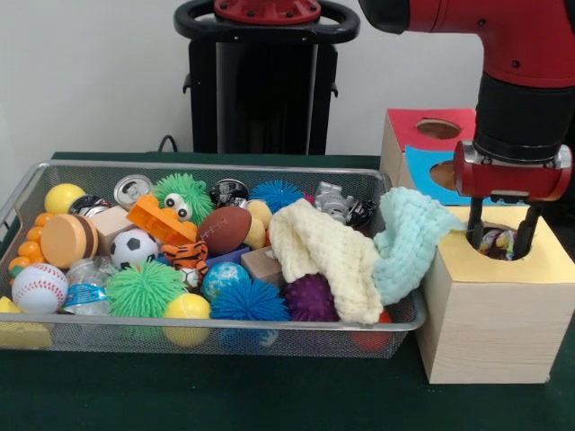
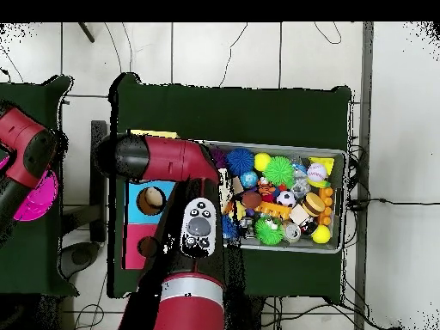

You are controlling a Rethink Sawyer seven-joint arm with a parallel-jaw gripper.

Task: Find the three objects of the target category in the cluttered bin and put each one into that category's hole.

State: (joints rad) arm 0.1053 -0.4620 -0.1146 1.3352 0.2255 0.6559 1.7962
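My gripper (image 1: pixel 499 246) hangs over the round hole (image 1: pixel 486 254) in the yellow top of the wooden box (image 1: pixel 485 314), its two fingers spread apart at the hole's edges. A small white cloth with coloured dots (image 1: pixel 495 239) lies inside the hole between the fingers. The cream waffle cloth (image 1: pixel 323 256) lies at the right end of the wire mesh bin (image 1: pixel 207 321). The pale teal waffle cloth (image 1: pixel 409 238) drapes over the bin's right rim toward the box. In the overhead view my arm (image 2: pixel 185 163) hides the gripper and the yellow top.
The bin holds several spiky balls, a toy football (image 1: pixel 224 230), a baseball (image 1: pixel 39 287), a soccer ball (image 1: pixel 133 247) and cans. Blue-topped (image 1: pixel 420 167) and red-topped (image 1: pixel 422 121) cut-outs sit behind the yellow one. The robot pedestal (image 1: pixel 265 81) stands behind the bin.
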